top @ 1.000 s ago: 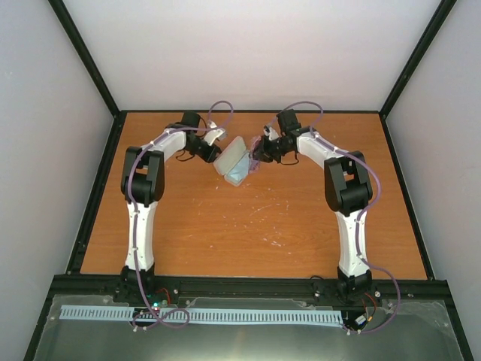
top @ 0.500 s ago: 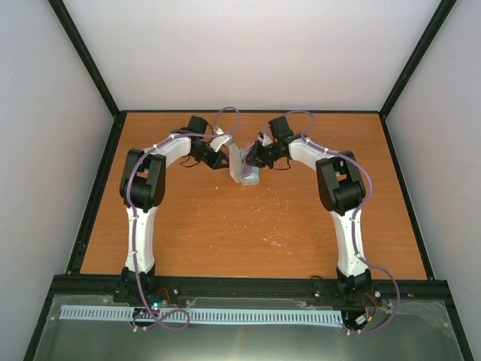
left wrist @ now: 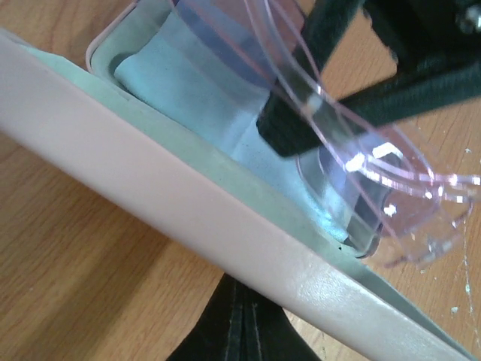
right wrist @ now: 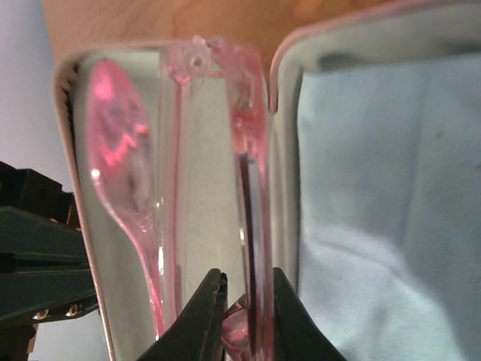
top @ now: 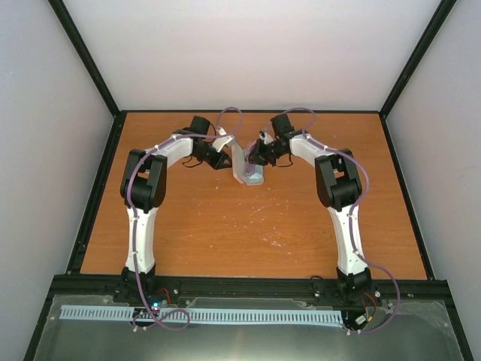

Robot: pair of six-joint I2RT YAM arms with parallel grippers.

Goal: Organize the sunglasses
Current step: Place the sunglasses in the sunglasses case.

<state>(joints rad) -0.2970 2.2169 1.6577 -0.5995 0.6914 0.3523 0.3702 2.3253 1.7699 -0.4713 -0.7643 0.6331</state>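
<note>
The sunglasses (right wrist: 252,150), with a thin translucent pink frame, are pinched between the fingers of my right gripper (right wrist: 244,282). They hang folded at the mouth of the open pink case (top: 252,177), between its upright lid (left wrist: 188,218) and its base. They also show in the left wrist view (left wrist: 361,165), held by the right gripper's black fingers (left wrist: 293,128). A light blue cloth (right wrist: 391,188) lies in the case base. My left gripper (left wrist: 244,301) is shut on nothing, presses against the lid's outer side and holds it upright. Both grippers meet at the case at the back middle of the table: the left gripper (top: 225,159) and the right gripper (top: 255,156).
The wooden table (top: 248,226) has black rails along its edges and grey walls on three sides. Both arms reach inward from their bases at the near edge. White scuff marks (top: 278,241) show on the wood.
The case has swung from lying tilted between the grippers to standing with its lid upright. My right gripper has moved down with the sunglasses to the case opening.
</note>
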